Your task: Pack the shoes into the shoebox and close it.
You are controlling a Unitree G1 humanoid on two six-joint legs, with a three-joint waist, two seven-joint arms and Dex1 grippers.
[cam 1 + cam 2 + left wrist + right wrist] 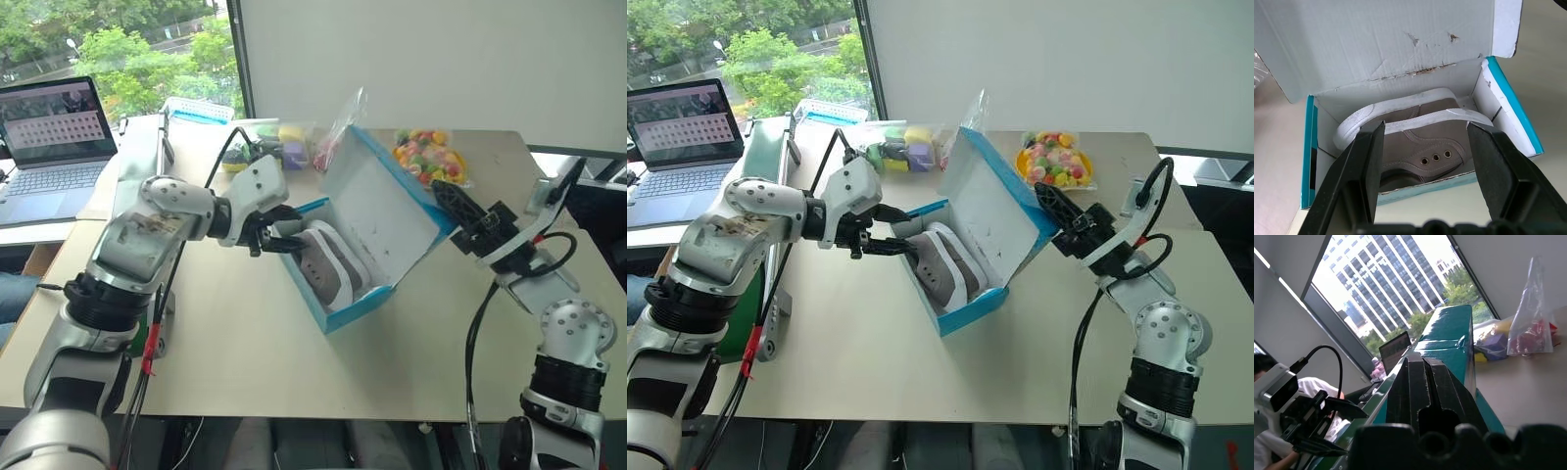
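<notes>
A: Where do the grey-taupe low-top sneakers with white rubber soles [1420, 142] sit?

B: Both lie inside the bright blue cardboard shoebox with the white interior [358, 308], on their sides, soles toward the hinge, packed close together. The box stands near the middle of the pale table [245, 362], and its hinged lid [377, 211] stands open, leaning back toward the right arm.

A: And the arms?

B: The left gripper [279, 230] hangs at the box's open end, its two black fingers apart, just over the upper shoe's edge. In the left wrist view the fingers [1359, 166] frame the shoe without pinching it; I can't tell whether they touch it. The right gripper [449, 196] has its fingers pressed together, holding nothing, its tip just behind the lid's blue outer face.

A: How will it all handle?

B: My guess is the shoes are light and soft in the upper, firm at the sole, so a nudge on the rubber rim would move them better than a squeeze on the fabric. The lid is thin card, already creased and torn along the hinge, so it should fold easily but may buckle. I'd push flat on its outer face, near the free edge.

A: What lies around it?

B: Clear bags of colourful items [431, 157] behind the box, and an open laptop [49, 147] well off to the left.
</notes>
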